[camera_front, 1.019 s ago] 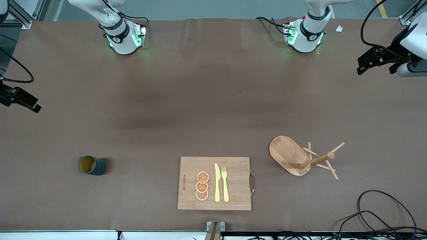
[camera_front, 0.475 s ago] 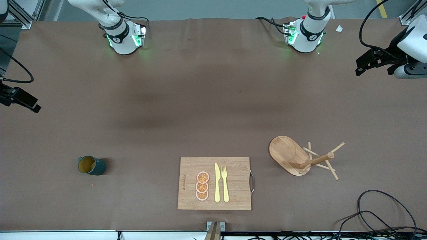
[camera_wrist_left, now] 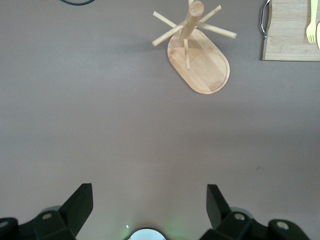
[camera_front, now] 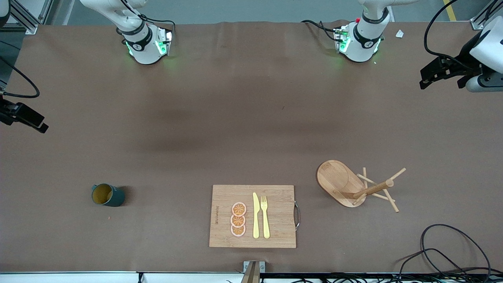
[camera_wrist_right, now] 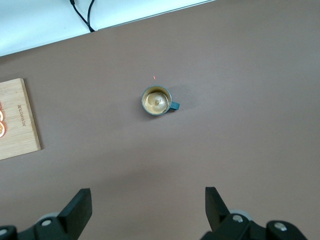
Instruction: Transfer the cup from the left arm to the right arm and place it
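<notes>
The cup (camera_front: 107,195) stands upright on the table (camera_front: 235,129), toward the right arm's end, well apart from the board (camera_front: 252,215) at about nine o'clock of it. A knife (camera_front: 256,215), fork (camera_front: 265,216) and orange slices (camera_front: 238,219) lie on the board. The mug tree (camera_front: 359,184) stands at the board's two o'clock. The left gripper (camera_wrist_left: 149,210) hangs over bare table, jaws wide and empty. The right gripper (camera_wrist_right: 148,210) hangs over the table near the cup, jaws also wide and empty.
</notes>
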